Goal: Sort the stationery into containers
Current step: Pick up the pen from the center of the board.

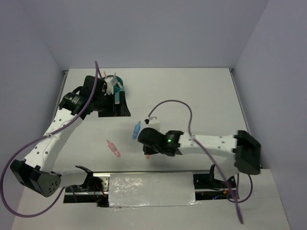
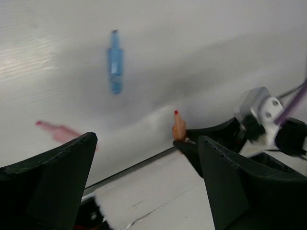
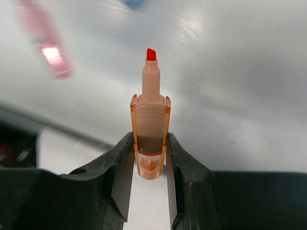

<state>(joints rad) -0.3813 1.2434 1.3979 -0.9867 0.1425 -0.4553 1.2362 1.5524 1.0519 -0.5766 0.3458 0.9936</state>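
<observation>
While my right gripper (image 3: 150,160) pinches its base, the marker (image 3: 150,115) juts forward.
Stubby, clear orange barrel, red chisel tip bare; my left gripper (image 2: 146,143) gapes wide.

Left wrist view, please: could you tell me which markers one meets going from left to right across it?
pink marker → blue marker → orange marker
</observation>
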